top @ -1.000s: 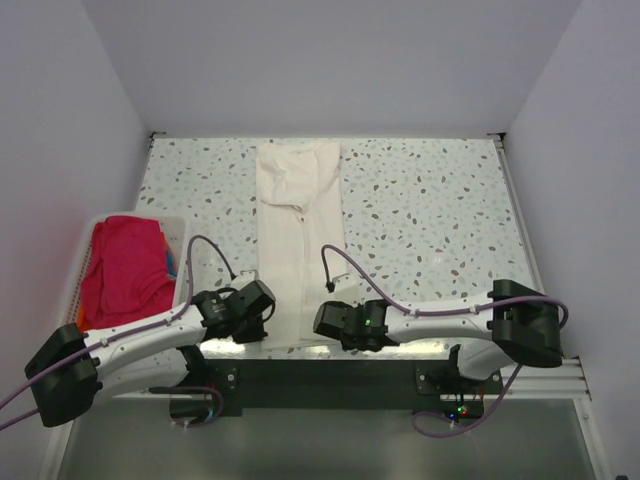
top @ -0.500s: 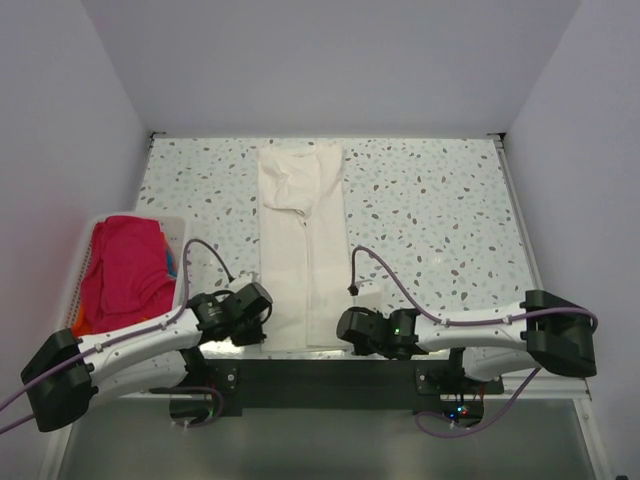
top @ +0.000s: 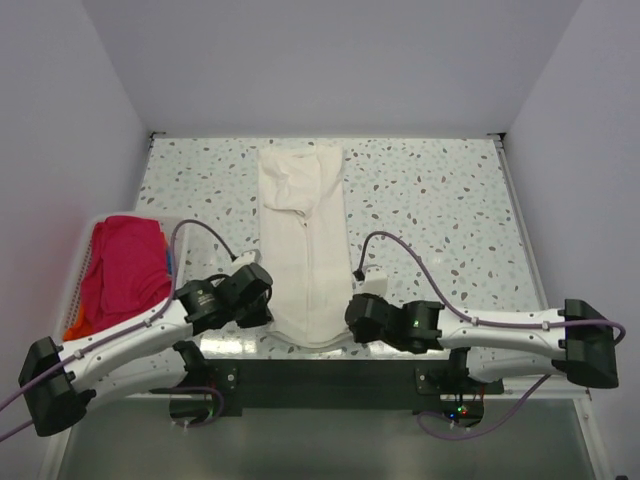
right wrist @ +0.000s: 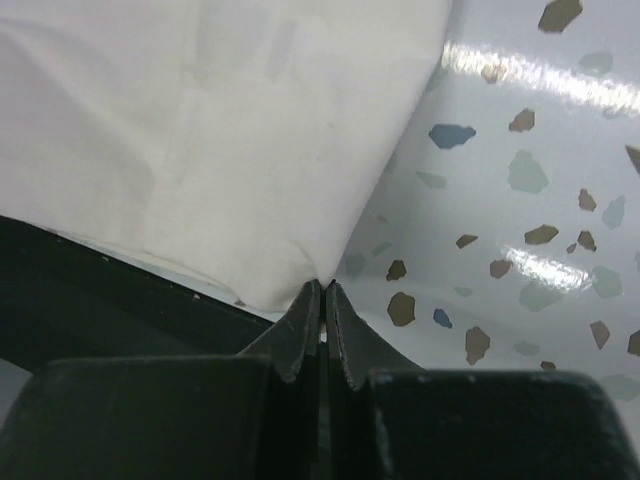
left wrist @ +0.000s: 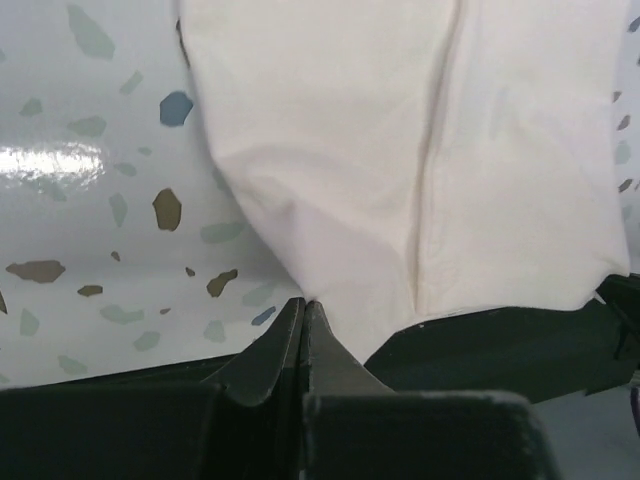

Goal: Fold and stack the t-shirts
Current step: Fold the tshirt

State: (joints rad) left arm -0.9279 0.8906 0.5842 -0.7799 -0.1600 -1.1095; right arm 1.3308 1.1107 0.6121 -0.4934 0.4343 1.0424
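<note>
OVERHEAD AND UP CLOSE: Seen from above, a white t-shirt (top: pixel 305 240) lay folded into a long narrow strip down the middle of the speckled tabletop (top: pixel 450 210), its rumpled end towards the far edge and its other end at the near edge, between the two arms. The left arm (top: pixel 120 340) and right arm (top: pixel 500 325) reached in low from either side, their wrists just beside the two near corners of the cloth, which bowed in a shallow curve between them. That view did not show the fingertips, which were hidden beneath the wrists. The wrist cameras did. The left hand (left wrist: pixel 304 312) was pinched shut on the strip's left corner, the cloth drawn to a point where it met the closed fingers. The right hand (right wrist: pixel 323 292) was clamped the same way on the right corner, with no gap visible between its fingers. The left close view also showed the cloth's edge against the dark frame below, and both showed a lengthwise crease running up the fabric. Only the overhead camera took in the white slatted basket (top: pixel 140 216) at the tabletop's left side, well apart from the strip, with a magenta t-shirt (top: pixel 125 270) heaped inside and a sliver of an orange t-shirt (top: pixel 75 328) at its near end
</note>
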